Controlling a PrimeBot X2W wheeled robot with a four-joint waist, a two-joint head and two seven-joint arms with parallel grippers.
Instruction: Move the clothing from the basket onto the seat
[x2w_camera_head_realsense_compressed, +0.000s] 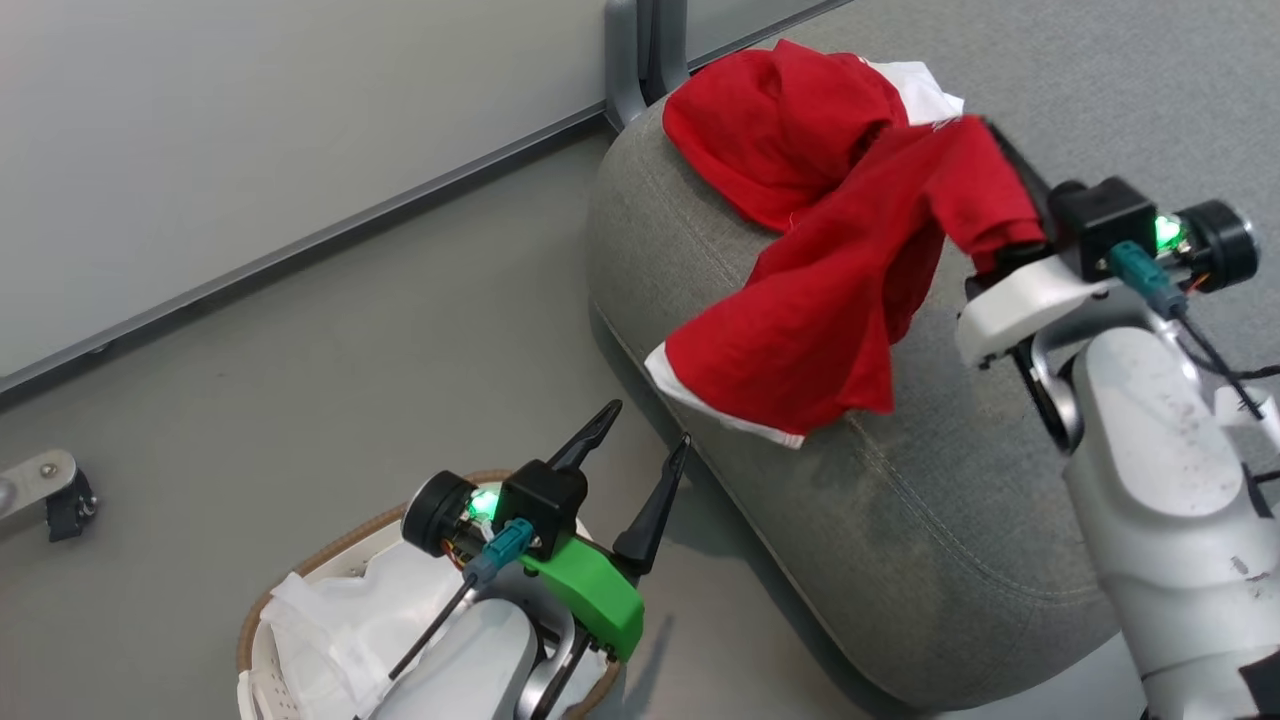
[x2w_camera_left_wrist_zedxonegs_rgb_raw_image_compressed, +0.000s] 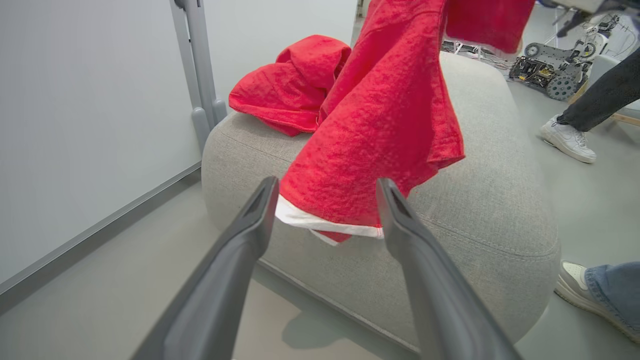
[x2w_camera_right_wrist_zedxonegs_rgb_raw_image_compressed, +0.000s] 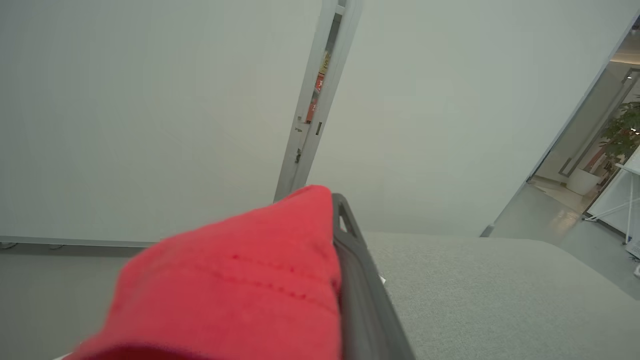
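The right gripper (x2w_camera_head_realsense_compressed: 1000, 150) is clamped shut on a red garment (x2w_camera_head_realsense_compressed: 820, 310) with a white hem. The garment hangs from the gripper's closed fingers, over the left side of the large grey seat (x2w_camera_head_realsense_compressed: 900, 520). A second red garment (x2w_camera_head_realsense_compressed: 770, 120) lies bunched on the seat's far end, against the first. The left gripper (x2w_camera_head_realsense_compressed: 648, 425) hovers just left of the seat, fingers spread wide, holding nothing. Below it, at near left, the basket (x2w_camera_head_realsense_compressed: 330, 545) stands on the floor with its white liner (x2w_camera_head_realsense_compressed: 340, 620) showing.

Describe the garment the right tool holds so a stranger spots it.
Find the grey seat. Two red garments sit over it. The hanging garment drops from the shut right tool, white hem lowest; the bunched heap lies at the far end.
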